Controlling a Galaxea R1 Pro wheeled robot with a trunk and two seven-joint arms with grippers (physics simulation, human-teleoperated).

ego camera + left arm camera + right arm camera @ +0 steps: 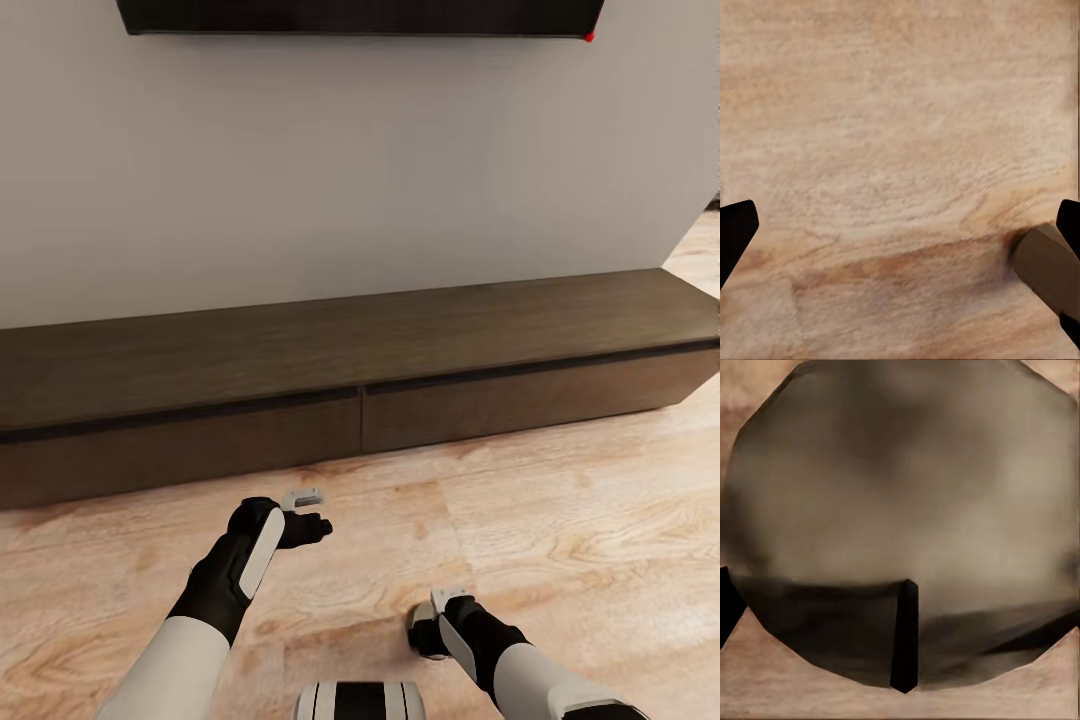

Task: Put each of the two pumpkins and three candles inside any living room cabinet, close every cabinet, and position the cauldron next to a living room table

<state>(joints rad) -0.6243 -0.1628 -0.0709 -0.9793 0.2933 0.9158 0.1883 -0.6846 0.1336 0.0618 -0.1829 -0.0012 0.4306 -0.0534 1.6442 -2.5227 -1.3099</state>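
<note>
The cabinet, a long low dark-brown unit, runs along the wall ahead with both drawer fronts closed and its top bare. My left gripper hovers over the wood floor in front of it, open and holding nothing; in the left wrist view its fingers stand far apart over bare planks. My right gripper hangs low, nearer my body. In the right wrist view a grey-brown rounded candle sits very close, with one dark finger pressed across its lower part.
A dark wall-mounted screen hangs above the cabinet on the pale wall. Light wood floor stretches between me and the cabinet. The wall ends at the right, where more floor continues past the corner.
</note>
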